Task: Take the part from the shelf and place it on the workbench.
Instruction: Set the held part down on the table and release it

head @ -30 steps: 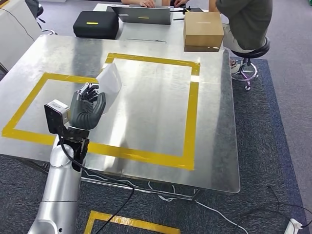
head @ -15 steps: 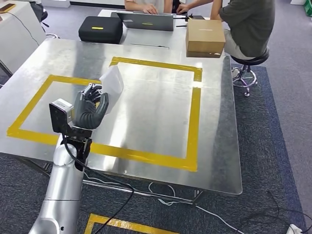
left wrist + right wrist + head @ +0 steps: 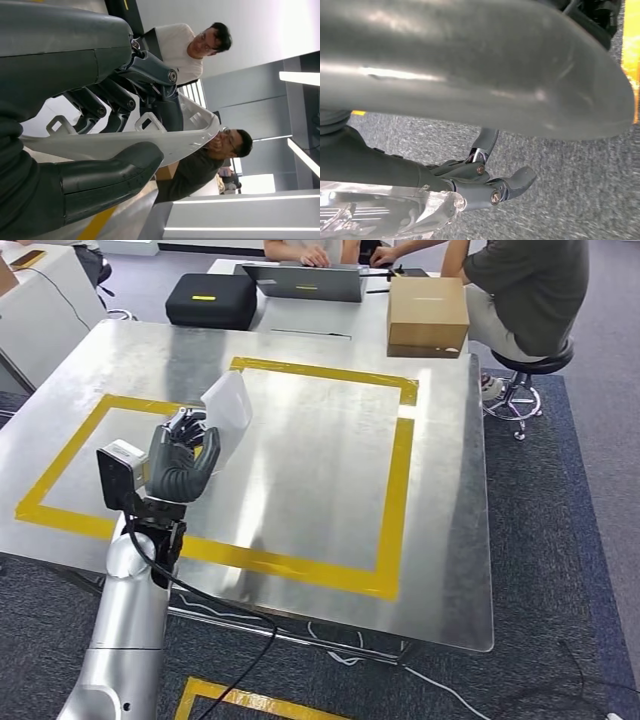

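So the left hand [image 3: 180,462] has its fingers and thumb wrapped around the white plastic part [image 3: 224,412], held up over the near-left area of the metal worktop [image 3: 317,470]. The part sticks out past the fingers toward the far side, tilted, and looks clear of the surface, hanging roughly over the left yellow tape outline [image 3: 56,465] where it meets the bigger yellow tape square [image 3: 396,480].

The left wrist view makes the grip plain: thumb [image 3: 109,172] on one face of the part [image 3: 113,142], dark fingers [image 3: 113,102] on the other, thin white shell squeezed in between.

The right hand [image 3: 486,187] hangs low over grey carpet [image 3: 565,200]. It's holding nothing, and the fingers I can see look loosely curled. Honestly can't tell if it counts as spread or closed from that angle.

Far side of the worktop there's another table with a black case [image 3: 211,300], a laptop [image 3: 306,282] and a cardboard box [image 3: 427,315]. A person in a dark green shirt [image 3: 532,290] sits on a stool [image 3: 528,375] at the far right.
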